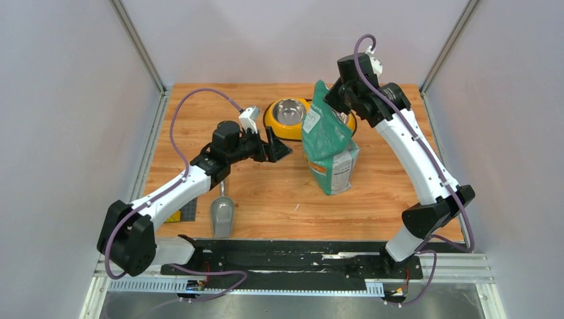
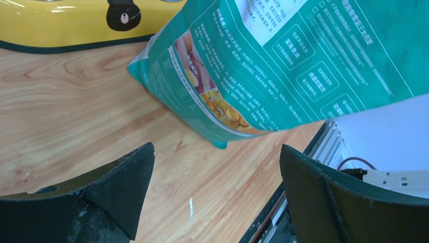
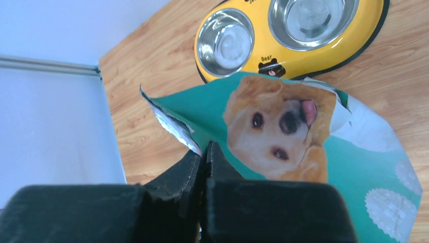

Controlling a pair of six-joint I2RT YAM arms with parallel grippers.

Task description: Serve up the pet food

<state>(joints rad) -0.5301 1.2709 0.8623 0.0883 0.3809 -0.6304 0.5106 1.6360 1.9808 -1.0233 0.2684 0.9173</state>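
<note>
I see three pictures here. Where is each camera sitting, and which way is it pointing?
Top external: above and behind the arms, looking down on the table; both arms show whole.
Left wrist: on the left wrist, low over the table, facing the teal pouch past the open left gripper.
Right wrist: looking down past the right gripper, shut on the pouch's top edge, to the yellow feeder.
Shared: all three show pouch and feeder.

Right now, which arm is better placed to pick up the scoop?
Left. The left gripper is open and free, and the scoop lies on that side of the table, near that arm. The right gripper is shut on the pouch's top edge.
</note>
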